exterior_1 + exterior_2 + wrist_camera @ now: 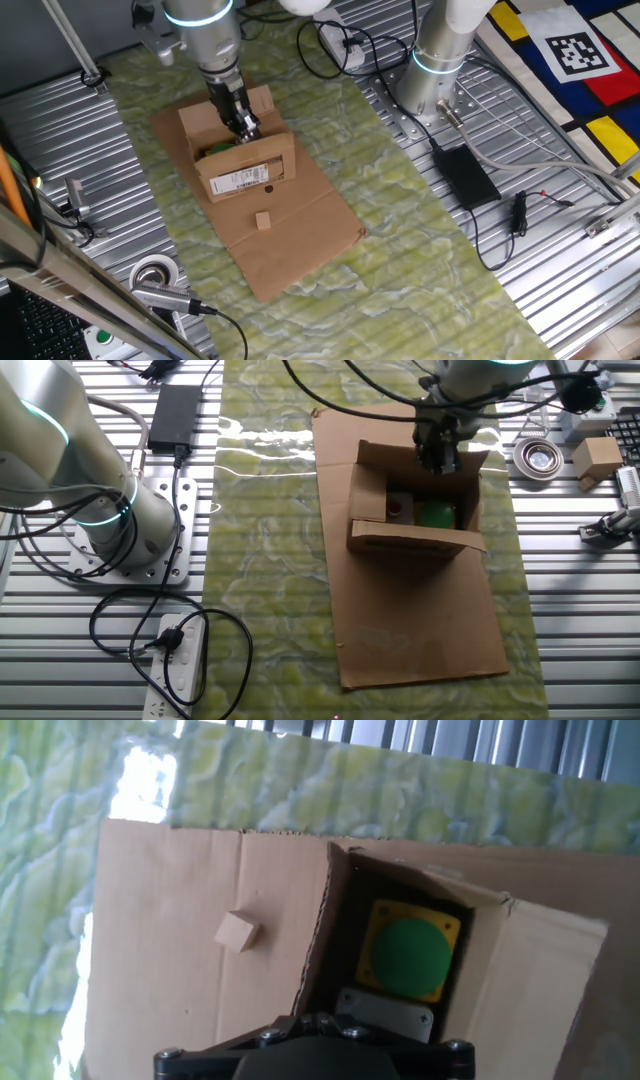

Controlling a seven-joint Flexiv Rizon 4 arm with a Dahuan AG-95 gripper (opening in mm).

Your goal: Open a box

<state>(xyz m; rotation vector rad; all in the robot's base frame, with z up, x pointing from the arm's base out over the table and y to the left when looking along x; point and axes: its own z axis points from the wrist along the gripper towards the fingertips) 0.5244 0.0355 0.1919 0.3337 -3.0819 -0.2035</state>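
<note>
The box (245, 175) is a small brown carton with a white barcode label and a dark dot on its near side. It stands on a large flat cardboard sheet (290, 240). Its top flaps (410, 538) stand open. Inside lies a green round button on a yellow base (411, 958), also seen in the other fixed view (436, 514). My gripper (246, 128) hangs over the box's opening, its tip at the top rim (437, 460). In the hand view only the finger bases (318, 1020) show, and they sit together, shut on nothing that I can see.
A small cardboard block (238, 931) lies on the sheet beside the box. A tape roll (541, 456) and a small brown cube (598, 456) sit off the mat. A second arm's base (110, 520), a power adapter (464, 175) and cables are nearby.
</note>
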